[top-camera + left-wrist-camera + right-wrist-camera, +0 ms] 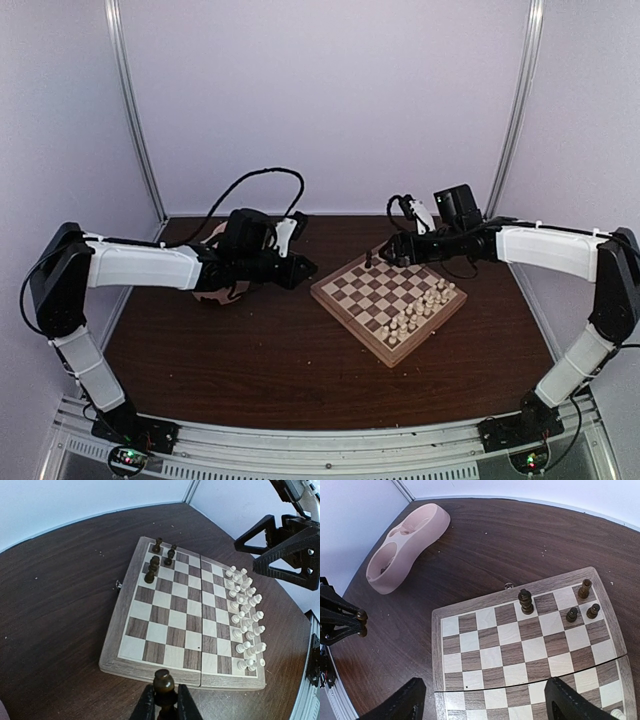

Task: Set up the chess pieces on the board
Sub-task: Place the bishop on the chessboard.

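The board (340, 303) lies right of the table's middle; it also shows in the left wrist view (122, 615) and the right wrist view (436, 645). Several dark chess pieces (151, 573) stand at its far corner, seen too in the right wrist view (525, 601). My left gripper (163, 700) is shut on a dark chess piece (164, 682), just off the board's near edge; in the top view it (305, 268) sits left of the board. My right gripper (485, 700) is open and empty above the board, near the far corner (385, 252).
Pale cream chessmen (245, 615) fill the board's right side (420, 310). A pink double bowl (405, 545) lies on the dark table left of the board, mostly hidden by my left arm in the top view (215, 295). The right gripper's black fingers (285, 545) hang over the board's far right.
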`<state>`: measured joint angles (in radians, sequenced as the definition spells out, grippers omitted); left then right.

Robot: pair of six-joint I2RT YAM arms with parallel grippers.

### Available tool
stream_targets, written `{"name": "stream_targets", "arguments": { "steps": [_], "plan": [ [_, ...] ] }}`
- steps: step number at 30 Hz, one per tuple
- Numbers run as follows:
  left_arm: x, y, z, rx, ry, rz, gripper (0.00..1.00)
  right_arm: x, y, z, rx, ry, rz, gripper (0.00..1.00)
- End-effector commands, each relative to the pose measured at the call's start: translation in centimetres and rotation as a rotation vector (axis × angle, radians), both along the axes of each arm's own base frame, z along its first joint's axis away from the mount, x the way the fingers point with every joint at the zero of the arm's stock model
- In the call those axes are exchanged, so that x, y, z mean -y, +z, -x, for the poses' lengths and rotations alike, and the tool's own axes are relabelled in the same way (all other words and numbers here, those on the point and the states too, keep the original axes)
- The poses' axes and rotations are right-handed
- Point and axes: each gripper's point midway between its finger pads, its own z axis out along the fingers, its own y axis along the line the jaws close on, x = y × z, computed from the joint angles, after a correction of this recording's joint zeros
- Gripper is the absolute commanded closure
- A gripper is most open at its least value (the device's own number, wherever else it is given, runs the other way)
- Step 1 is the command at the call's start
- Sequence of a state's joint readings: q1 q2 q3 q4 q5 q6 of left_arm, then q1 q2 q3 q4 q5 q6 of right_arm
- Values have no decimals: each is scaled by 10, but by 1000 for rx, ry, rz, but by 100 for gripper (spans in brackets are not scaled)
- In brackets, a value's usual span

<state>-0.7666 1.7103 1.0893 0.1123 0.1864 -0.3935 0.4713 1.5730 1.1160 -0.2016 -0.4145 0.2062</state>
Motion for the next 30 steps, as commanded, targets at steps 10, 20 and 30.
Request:
{"name": "stream_targets", "arguments": {
  "steps": [10, 20, 30],
  "plan": [
    [49, 8, -9, 53, -110, 79, 92, 27, -3, 11, -61, -76, -60, 0],
    [80, -17, -14, 6, -168, 61, 92, 22, 0, 13, -100, -42, -87, 4],
    [101, -57, -8, -73, -241, -1, 92, 15, -14, 5, -195, -45, -92, 11]
  ]
}}
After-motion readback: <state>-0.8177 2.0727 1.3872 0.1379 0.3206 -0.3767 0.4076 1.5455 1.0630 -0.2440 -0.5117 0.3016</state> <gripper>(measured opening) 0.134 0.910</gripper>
